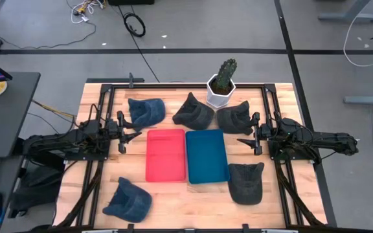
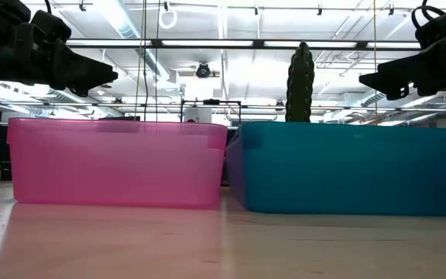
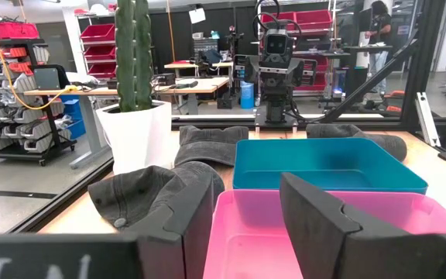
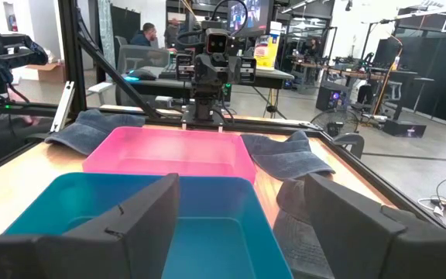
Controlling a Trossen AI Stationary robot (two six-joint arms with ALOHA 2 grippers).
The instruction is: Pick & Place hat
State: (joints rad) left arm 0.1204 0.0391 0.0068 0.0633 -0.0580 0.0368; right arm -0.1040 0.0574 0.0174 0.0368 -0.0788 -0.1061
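My left jaws [image 1: 123, 133] stand partly open and empty, hanging above the desk [image 1: 173, 194] just left of the pink bin [image 1: 166, 155]. My right jaws [image 1: 248, 134] are open wider and empty, just right of the blue bin [image 1: 206, 156]. The two bins sit side by side, touching, in the middle of the desk.

Five caps lie around them, none in a bin yet. A blue cap [image 1: 146, 110] lies behind the pink bin, nearest my left jaws, and another blue cap [image 1: 127, 200] lies near the front edge on my left. Three dark grey ones are on the other side: one [image 1: 193, 112] just left of the potted cactus [image 1: 222, 83], one [image 1: 235, 118] just right of it and close to my right jaws, and one [image 1: 246, 182] just beside the blue bin's front right corner.

I judge them light, soft cloth that will fold under a pinch; the stiffer brim or the seam where it meets the crown looks the surest hold. The front grey cap's long axis runs front to back; I read its brim as toward me, though I am not sure. The rear blue cap lies across the desk, its brim seemingly toward my left side.
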